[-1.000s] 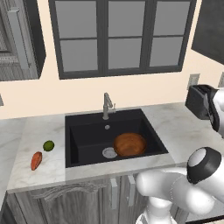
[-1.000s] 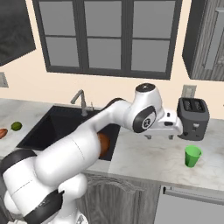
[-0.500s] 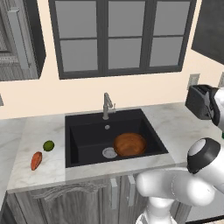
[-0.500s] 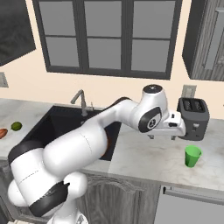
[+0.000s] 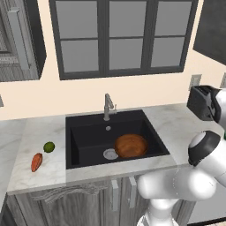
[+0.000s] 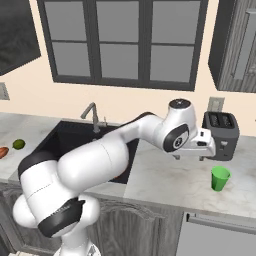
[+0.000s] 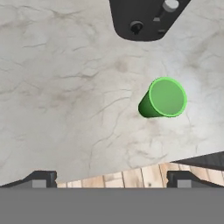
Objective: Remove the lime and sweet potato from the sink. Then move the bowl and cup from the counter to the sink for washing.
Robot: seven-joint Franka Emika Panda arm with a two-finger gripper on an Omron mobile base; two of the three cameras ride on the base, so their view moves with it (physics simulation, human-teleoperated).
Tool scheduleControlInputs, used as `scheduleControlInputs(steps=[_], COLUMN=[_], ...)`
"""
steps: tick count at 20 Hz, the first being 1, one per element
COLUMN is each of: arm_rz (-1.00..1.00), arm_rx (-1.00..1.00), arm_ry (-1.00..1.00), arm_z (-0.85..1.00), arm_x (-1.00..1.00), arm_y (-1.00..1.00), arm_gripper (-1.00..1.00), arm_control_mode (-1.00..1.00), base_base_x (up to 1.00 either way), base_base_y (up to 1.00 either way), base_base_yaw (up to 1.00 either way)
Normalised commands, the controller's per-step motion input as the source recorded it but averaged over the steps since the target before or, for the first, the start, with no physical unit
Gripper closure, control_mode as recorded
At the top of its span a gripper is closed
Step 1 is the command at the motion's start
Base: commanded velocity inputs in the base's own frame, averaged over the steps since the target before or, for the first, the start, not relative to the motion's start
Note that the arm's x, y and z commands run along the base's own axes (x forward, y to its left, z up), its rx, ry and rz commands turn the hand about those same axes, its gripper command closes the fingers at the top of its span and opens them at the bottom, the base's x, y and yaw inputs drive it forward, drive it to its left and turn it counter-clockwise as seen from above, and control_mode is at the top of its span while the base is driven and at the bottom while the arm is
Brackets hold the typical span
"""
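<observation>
The marbled desk runs along the far wall under the dark window, and the black sink is set into it with its grey faucet at the far rim. In the right base view the white arm reaches out over the desk to the right of the sink, and its jaws hang above the stone just left of the toaster, near the green cup but not touching it. In the hand view the two dark fingertips stand far apart at the bottom corners, so the jaws are spread wide with nothing between them. The brown wooden bowl sits upright inside the sink, on the right part of the basin floor, just beside the round silver drain. The cup stands upright on the desk well to the right of the sink, nearer the front edge than the toaster; from the hand camera it lies up and to the right of the fingertips. The sweet potato lies on the desk left of the sink, near the front edge. The lime rests just beyond it, close by but apart.
</observation>
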Motion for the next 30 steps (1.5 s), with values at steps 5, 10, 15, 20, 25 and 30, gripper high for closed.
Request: scheduleControlInputs(steps=[5, 10, 15, 20, 25, 30], arm_rz=[0.0, 0.0, 0.0, 0.0, 0.0, 0.0], arm_rx=[0.0, 0.0, 0.0, 0.0, 0.0, 0.0], arm_ry=[0.0, 0.0, 0.01, 0.0, 0.0, 0.0], arm_z=[-0.11, -0.09, -0.11, -0.11, -0.1, -0.1], arm_x=[0.04, 0.04, 0.06, 0.06, 0.06, 0.07], arm_y=[-0.21, -0.22, -0.11, -0.11, -0.13, -0.13], arm_gripper=[-1.0, -1.0, -1.0, -1.0, -1.0, -1.0], arm_control_mode=[-1.0, -1.0, -1.0, -1.0, -1.0, -1.0], base_base_x=[0.0, 0.0, 0.0, 0.0, 0.0, 0.0], base_base_y=[0.0, 0.0, 0.0, 0.0, 0.0, 0.0], base_base_yaw=[0.0, 0.0, 0.0, 0.0, 0.0, 0.0])
